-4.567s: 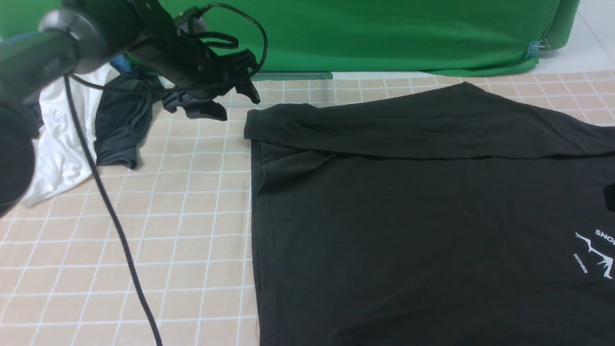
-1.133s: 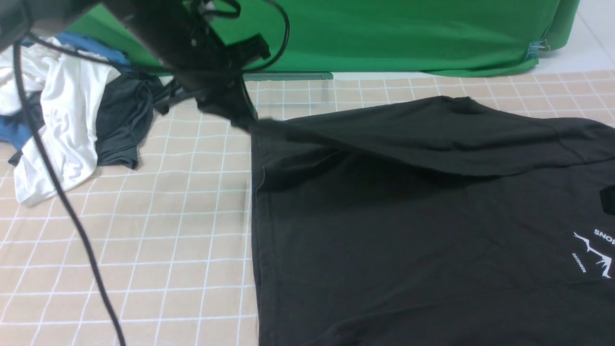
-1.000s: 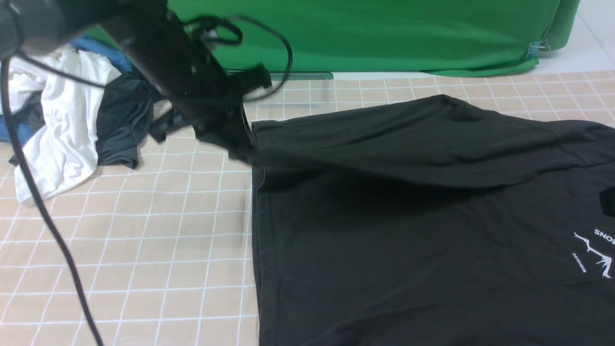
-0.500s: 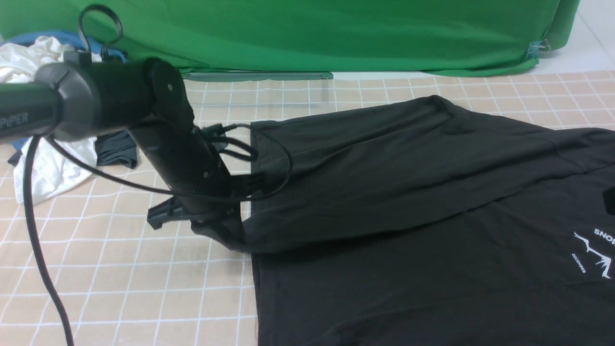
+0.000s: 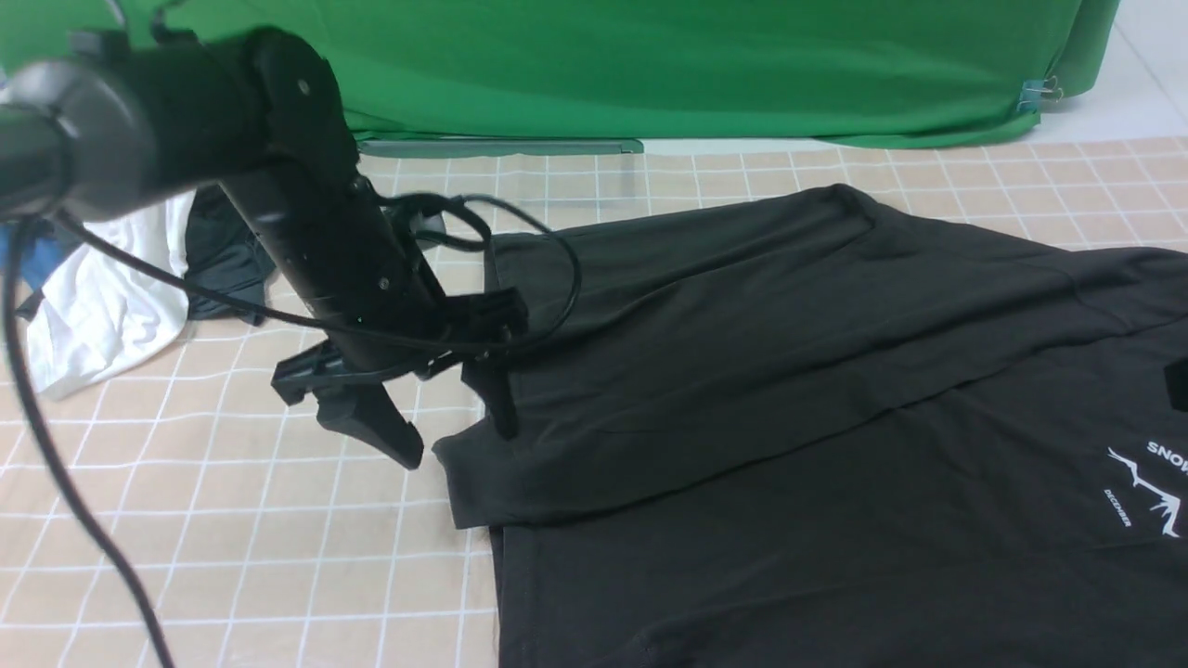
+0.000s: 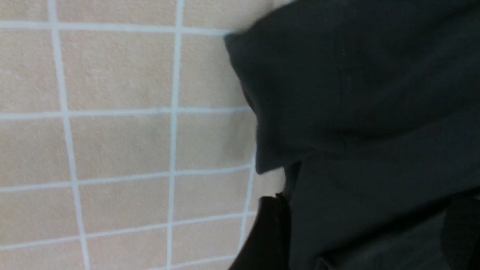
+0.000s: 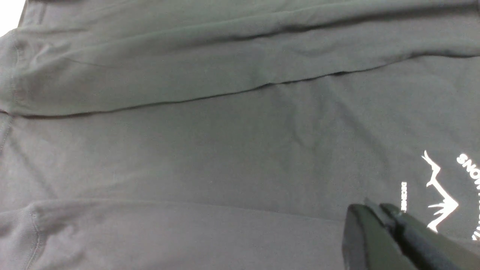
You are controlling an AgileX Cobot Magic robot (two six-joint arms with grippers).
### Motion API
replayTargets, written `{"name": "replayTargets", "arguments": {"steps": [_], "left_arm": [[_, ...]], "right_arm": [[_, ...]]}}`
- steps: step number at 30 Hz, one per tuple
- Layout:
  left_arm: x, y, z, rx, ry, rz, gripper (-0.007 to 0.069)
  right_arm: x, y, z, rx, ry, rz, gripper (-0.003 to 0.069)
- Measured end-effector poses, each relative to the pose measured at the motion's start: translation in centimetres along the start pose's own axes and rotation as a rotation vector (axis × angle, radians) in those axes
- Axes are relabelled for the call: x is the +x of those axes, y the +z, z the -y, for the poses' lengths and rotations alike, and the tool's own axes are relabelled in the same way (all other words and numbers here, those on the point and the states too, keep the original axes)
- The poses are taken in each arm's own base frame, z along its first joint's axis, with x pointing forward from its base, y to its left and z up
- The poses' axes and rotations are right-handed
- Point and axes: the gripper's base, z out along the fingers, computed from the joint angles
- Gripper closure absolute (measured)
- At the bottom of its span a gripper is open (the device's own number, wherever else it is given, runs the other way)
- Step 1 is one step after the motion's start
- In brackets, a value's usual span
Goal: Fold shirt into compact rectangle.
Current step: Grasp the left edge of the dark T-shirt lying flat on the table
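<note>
A beige cloth mat with a white grid (image 5: 232, 520) covers the work surface, ending at a green fabric backdrop (image 5: 696, 65) on the far side. The large black cotton T-shirt (image 5: 835, 557) lies spread over the middle and right of the mat, running off the near and right edges of the front view. Its far edge is folded toward the near side as a broad black band of cloth (image 5: 724, 362). The band's near-left corner pokes out past the shirt's left hem.

The black left arm (image 5: 306, 213) reaches in from the far left, trailing a looped black cable (image 5: 548, 278) that hangs over the band. A heap of white and dark grey clothes (image 5: 121, 288) sits well apart at the far left.

The left gripper (image 5: 457, 445) is spread wide, its fingers straddling that protruding corner and gripping nothing. The right gripper (image 7: 371, 210) is pressed together well above the shirt beside the small white printed graphic (image 7: 438, 198), with no cloth visible between its fingers.

The risks look like these:
- A finger of the left gripper could snag the corner on lifting away and drag the band askew.
- The cable loop could catch the cloth.
- The overhanging corner, left uncorrected, would likely give a crooked rectangle.
</note>
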Motion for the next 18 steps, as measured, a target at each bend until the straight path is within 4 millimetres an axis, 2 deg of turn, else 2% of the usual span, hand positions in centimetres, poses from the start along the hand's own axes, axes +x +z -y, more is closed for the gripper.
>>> {"name": "replayTargets", "arguments": {"steps": [2,3,4,5,8,12,18], "left_arm": [[1.4,0.1,0.6,0.001,0.035,-0.02,0.0048],[2.9,0.9,1.6,-0.009,0.088,-0.059,0.0045],[3.4,1.3,1.7,-0.012,0.108,-0.069,0.0045],[4.6,2.6,2.7,-0.022,0.179,-0.098,0.0045],[6.5,5.6,4.7,-0.045,0.316,-0.104,0.0045],[7.8,8.7,6.6,-0.094,0.443,-0.106,0.0045],[8.6,11.5,7.5,-0.124,0.493,-0.154,0.0045]], "right_arm": [[0.0,0.0,0.0,0.0,0.0,0.001,0.062],[0.0,0.0,0.0,0.0,0.0,0.002,0.062],[0.0,0.0,0.0,0.0,0.0,0.002,0.062],[0.0,0.0,0.0,0.001,0.0,0.004,0.0618],[-0.1,0.0,0.0,0.001,0.0,0.008,0.0613],[-0.1,0.0,0.0,0.001,0.001,0.011,0.0606],[-0.1,0.0,0.0,0.0,0.001,0.011,0.0601]]}}
